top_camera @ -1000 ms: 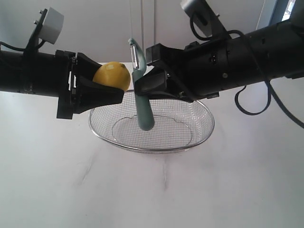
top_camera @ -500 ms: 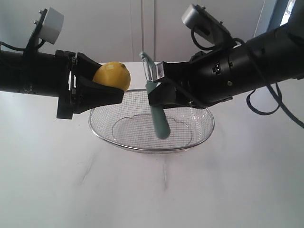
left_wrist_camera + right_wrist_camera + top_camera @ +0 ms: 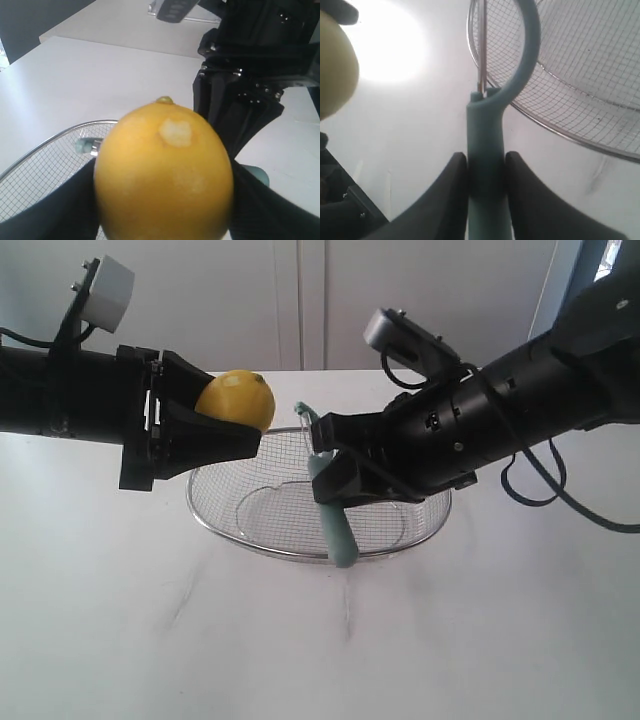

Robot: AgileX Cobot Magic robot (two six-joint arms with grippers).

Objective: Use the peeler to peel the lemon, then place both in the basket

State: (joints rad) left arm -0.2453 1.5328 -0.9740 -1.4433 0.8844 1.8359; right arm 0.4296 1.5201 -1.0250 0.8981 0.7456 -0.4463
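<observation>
The lemon (image 3: 236, 398) sits clamped in the left gripper (image 3: 240, 420), raised above the white table (image 3: 150, 640) at the left edge of the basket (image 3: 300, 551). The jaws stand wide and press on the fruit from both sides. In the left wrist view the black fingers (image 3: 60, 210) flank the lemon (image 3: 163, 172), whose nub points up, with a pale glint of light just below it.

Further right, the basket rests on the table between the two arms. Over its middle the right gripper (image 3: 335, 475) pinches the peeler (image 3: 331, 508) on its teal handle, the jaws only narrowly apart. The peeler hangs nearly upright, head up and leaning slightly toward the lemon but apart from it. Its lower end overlaps the basket's near rim; whether it touches cannot be told. The right wrist view shows both fingers (image 3: 445, 200) tight against the handle (image 3: 486, 145).
</observation>
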